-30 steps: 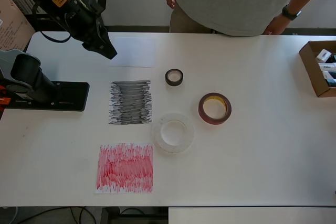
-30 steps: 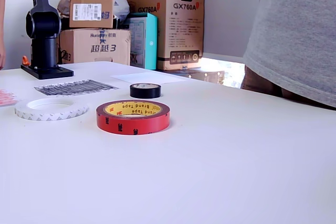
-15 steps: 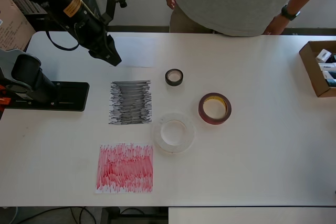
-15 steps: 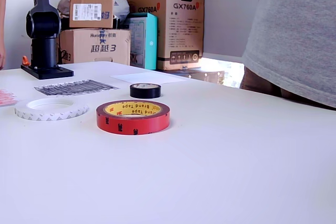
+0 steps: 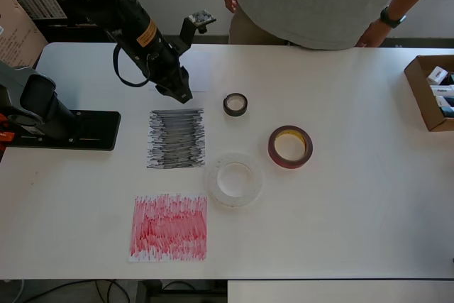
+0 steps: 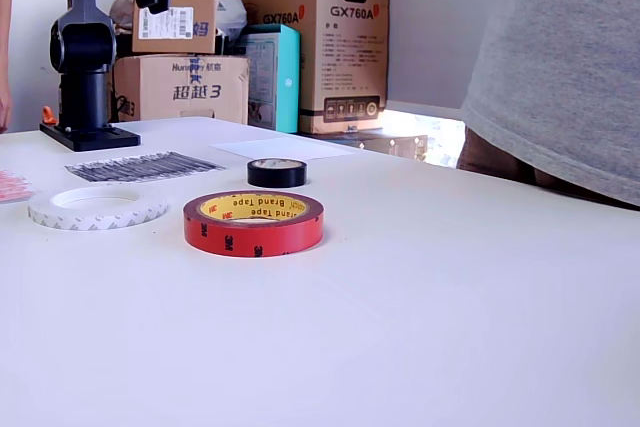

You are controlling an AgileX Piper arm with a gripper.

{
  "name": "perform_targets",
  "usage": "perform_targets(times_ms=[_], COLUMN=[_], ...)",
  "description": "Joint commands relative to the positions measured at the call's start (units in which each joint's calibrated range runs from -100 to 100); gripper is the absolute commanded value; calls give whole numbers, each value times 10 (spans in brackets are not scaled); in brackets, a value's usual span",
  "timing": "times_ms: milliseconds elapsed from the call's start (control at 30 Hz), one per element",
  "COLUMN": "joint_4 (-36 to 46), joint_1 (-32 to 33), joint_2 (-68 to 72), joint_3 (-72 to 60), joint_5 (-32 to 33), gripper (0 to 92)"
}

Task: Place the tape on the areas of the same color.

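A black Piper arm (image 5: pixel 135 23) with a yellow-orange label on its forearm, a looping black cable, a tapered black hand (image 5: pixel 181 92) and a flat black base plate (image 5: pixel 78 130).

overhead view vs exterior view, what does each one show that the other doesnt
Only the overhead view shows the whole red scribbled patch, the open cardboard box at the table's right edge, and the claw tip near the black scribbled patch.

Only the exterior view shows the whole stack of cartons behind the table and the red tape's printed core.

Both show the black tape, the white tape, the arm's base and the person.
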Motion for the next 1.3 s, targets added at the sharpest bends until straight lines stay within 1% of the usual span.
perform_targets(times_ms=[0,67,200,333,833,1000,1267], joint_4=[-2,-2,-2,-2,-1,-1,6], joint_1=[15,27,53,69,35,30,38], joint_2=[19,30,52,89,248,279,292], joint_3=[-4,-10,-36,-65,-188,-214,-217], joint_5=[1,4,35,50,51,51,51], gripper=[297,296,297,298,295,295,295])
